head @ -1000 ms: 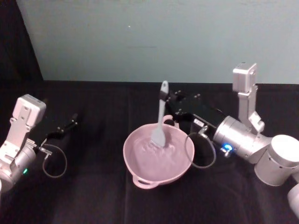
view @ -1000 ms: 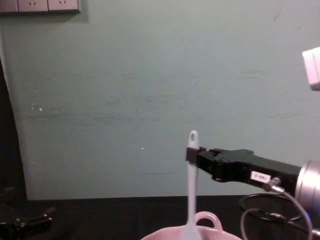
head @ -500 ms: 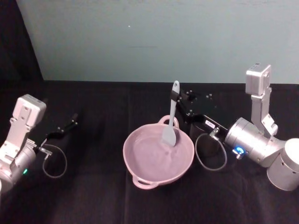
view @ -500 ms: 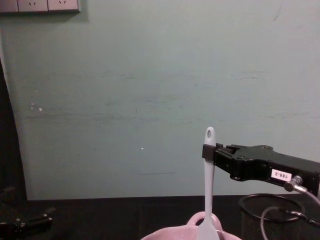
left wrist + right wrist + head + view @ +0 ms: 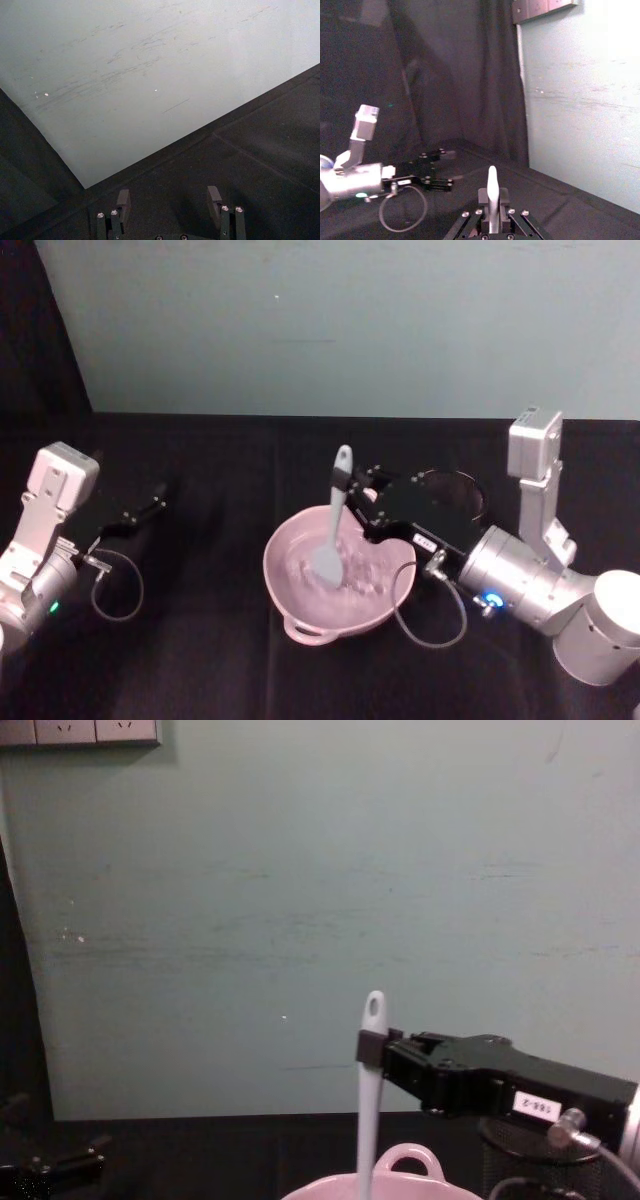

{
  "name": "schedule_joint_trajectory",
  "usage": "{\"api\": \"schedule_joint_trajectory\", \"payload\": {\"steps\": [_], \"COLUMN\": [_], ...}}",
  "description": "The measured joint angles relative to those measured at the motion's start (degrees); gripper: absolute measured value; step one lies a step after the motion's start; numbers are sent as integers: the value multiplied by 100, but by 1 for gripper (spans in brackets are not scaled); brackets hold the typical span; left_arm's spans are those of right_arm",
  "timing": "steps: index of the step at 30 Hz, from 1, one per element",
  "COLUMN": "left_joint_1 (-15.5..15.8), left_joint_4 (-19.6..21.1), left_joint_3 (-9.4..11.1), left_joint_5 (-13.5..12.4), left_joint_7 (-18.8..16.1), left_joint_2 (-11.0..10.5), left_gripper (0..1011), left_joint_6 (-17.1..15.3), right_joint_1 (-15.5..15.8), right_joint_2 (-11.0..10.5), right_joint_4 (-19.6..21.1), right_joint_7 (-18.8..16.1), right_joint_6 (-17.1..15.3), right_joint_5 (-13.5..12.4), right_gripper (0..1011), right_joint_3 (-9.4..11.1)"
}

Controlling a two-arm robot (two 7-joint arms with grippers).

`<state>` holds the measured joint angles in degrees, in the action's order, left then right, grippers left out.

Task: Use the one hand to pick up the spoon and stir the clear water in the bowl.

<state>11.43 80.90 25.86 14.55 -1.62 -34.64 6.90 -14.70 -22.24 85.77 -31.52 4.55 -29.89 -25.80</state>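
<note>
The pale pink bowl [image 5: 300, 585] sits mid-table with rippled clear water in it; its rim and loop handle [image 5: 405, 1160] rise at the chest view's lower edge. My right gripper [image 5: 345, 485] is shut on the upper handle of the white spoon [image 5: 332, 530], which stands nearly upright with its blade down in the water. The spoon [image 5: 368, 1110] handle, with its small hole, also shows in the chest view beside the right gripper [image 5: 372, 1048], and the spoon [image 5: 491, 192] sticks up between the fingers in the right wrist view. My left gripper [image 5: 155, 502] rests open at the far left.
A black wire-mesh cup [image 5: 455, 490] stands behind the right gripper, just right of the bowl. Cable loops hang under both wrists. Black cloth covers the table, and a pale green wall rises close behind.
My right gripper carried the spoon to the right and back, then swung it left and forward. The blade now sits in the bowl's left-centre, and the water ripples. The left arm stayed still.
</note>
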Motion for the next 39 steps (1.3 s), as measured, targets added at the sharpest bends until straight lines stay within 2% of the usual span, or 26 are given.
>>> {"api": "schedule_joint_trajectory", "payload": {"steps": [9, 17, 22, 27, 32, 39], "left_joint_1": [0, 0, 0, 0, 0, 0], "left_joint_4": [0, 0, 0, 0, 0, 0], "left_joint_3": [0, 0, 0, 0, 0, 0], "left_joint_5": [0, 0, 0, 0, 0, -1], "left_joint_7": [0, 0, 0, 0, 0, 0], "left_joint_2": [0, 0, 0, 0, 0, 0], "left_gripper": [1005, 1005, 1005, 1005, 1005, 1005], "left_joint_6": [0, 0, 0, 0, 0, 0], "right_joint_1": [-170, -557, -690, -683, -563, -433], "right_joint_2": [147, 381, 405, 343, 198, 108], "right_joint_4": [-150, -732, -955, -972, -818, -637], "right_joint_7": [-71, -80, 69, 165, 243, 242], "right_joint_6": [-35, 7, 57, 69, 67, 47], "right_joint_5": [-25, -21, 63, 96, 100, 102], "right_gripper": [122, 121, 121, 121, 121, 121], "right_joint_3": [-179, -229, -133, -3, 185, 261]}}
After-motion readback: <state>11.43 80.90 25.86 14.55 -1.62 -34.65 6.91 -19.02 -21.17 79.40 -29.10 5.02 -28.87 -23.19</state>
